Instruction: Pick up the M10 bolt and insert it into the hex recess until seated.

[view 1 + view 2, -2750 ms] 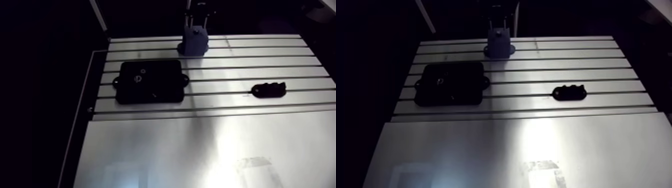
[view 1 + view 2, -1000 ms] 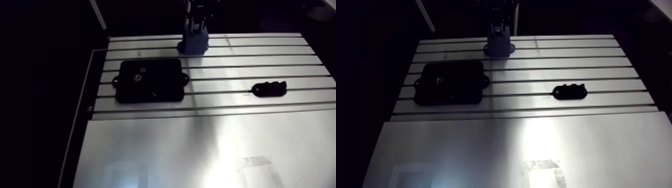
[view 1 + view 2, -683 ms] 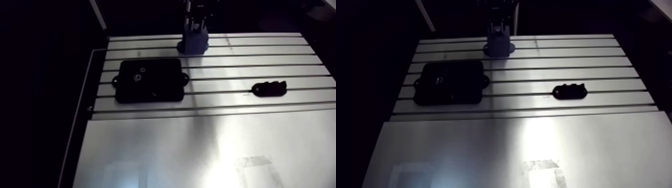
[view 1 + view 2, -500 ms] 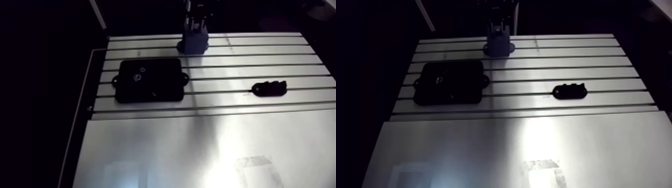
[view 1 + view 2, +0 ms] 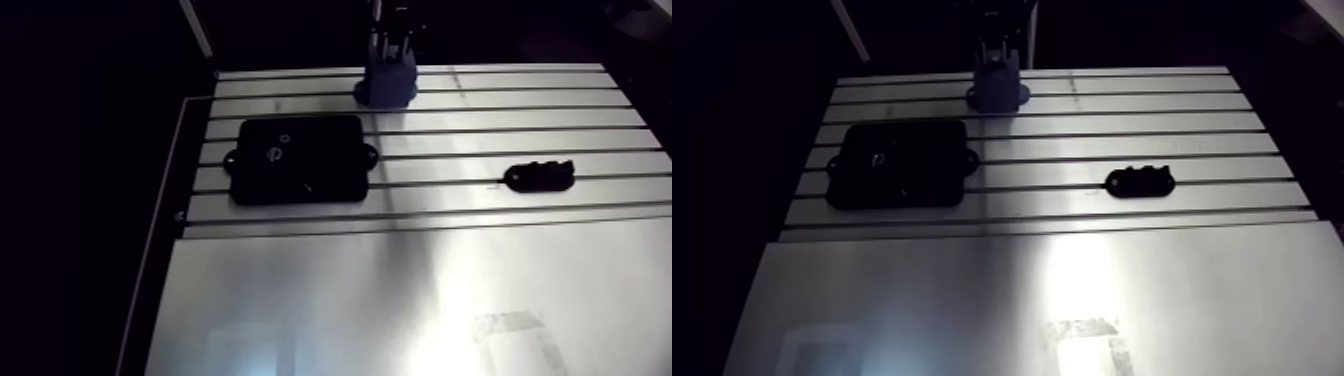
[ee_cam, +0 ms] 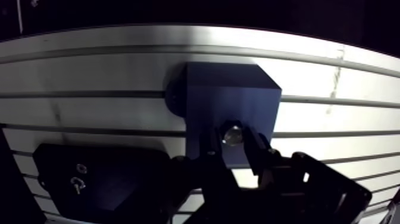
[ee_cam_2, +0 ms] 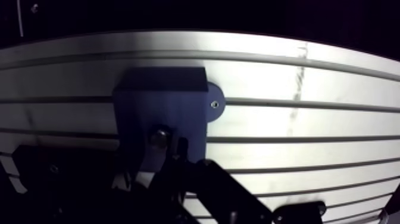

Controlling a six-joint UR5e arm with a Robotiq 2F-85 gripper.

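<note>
One M10 bolt (image 6: 232, 134) sits in the top of the blue block (image 6: 229, 95), at the twelve o'clock edge of the tabletop (image 5: 400, 290). The gripper (image 6: 233, 143) straddles the bolt's head and seems clamped on it, though the dim wrist view leaves some doubt. A black plate (image 5: 296, 160) lies around ten o'clock, and a small black part (image 5: 539, 177) around three o'clock, well apart.

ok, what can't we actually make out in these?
Bolt shank: wrist view, sunk in the blue block; only the head shows.
Black plate: arm view, too dark and small to pick out its hex recess.
Small black part: arm view, too small and dark to identify.
</note>
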